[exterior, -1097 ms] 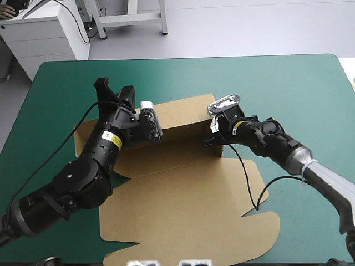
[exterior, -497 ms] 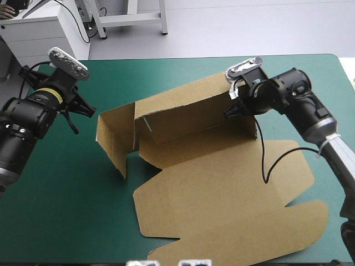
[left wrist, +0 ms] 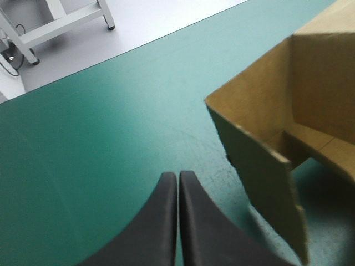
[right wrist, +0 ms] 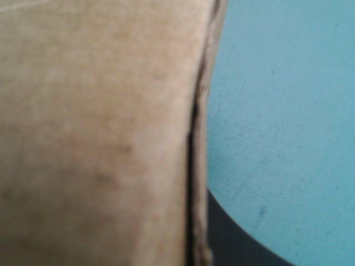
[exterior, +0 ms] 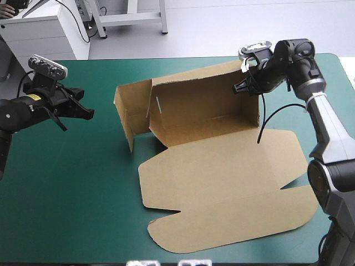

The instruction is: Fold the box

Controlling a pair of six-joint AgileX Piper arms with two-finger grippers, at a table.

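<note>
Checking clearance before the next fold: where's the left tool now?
High view: the left tool hovers over the teal-green cover at the table's left side, apart from the box's raised left wall. Its fingers are shut.

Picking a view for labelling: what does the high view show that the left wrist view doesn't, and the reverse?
High view only: the right hand at the upper right corner of the box, and the lid panel lying flat toward the table's near edge. Left wrist view only: the left hand plainly shut to a point, apart from the box. Both: the box's upright left end wall and the bare teal-green cover.
</note>
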